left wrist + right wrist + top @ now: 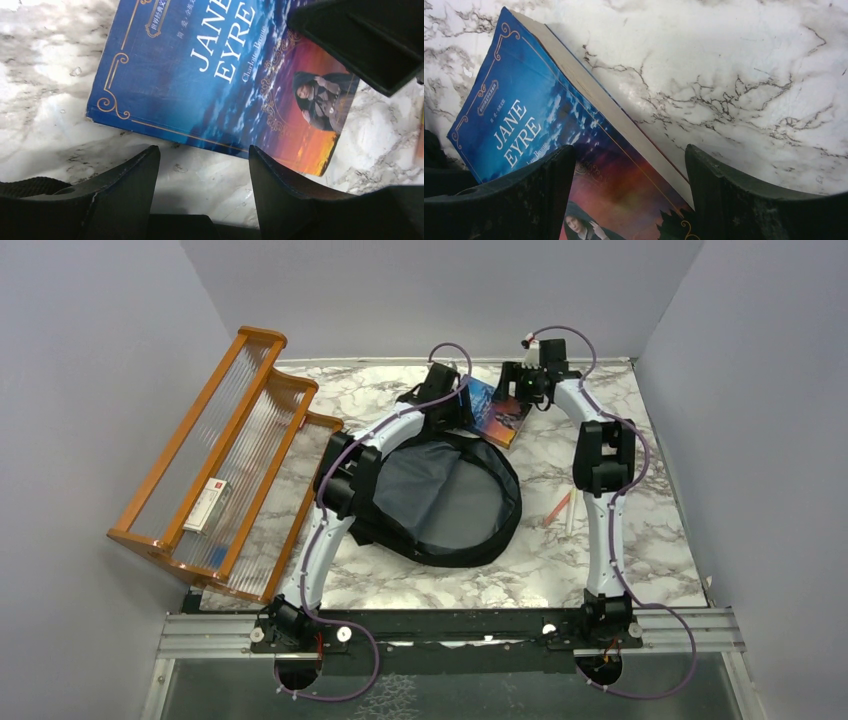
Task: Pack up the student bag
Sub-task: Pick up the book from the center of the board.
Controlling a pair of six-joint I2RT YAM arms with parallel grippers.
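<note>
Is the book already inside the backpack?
No, the book lies on the table just beyond the backpack, not in it.

1. blue and orange paperback book (pixel 519 115), front cover: title in large white capitals on two lines, "jane eyre". fully legible in the right wrist view; in the left wrist view the picture's top edge clips "jane".
2. same cover, beside the title: author's name in small pale print, "charlotte brontë", legible in the left wrist view.
3. same cover, small gold ornamental frame (pixel 487 97) above the title: chinese characters, too small to read.
4. small white and red box (pixel 208 505) on the orange wooden rack (pixel 262 338): markings too small to read.
</note>
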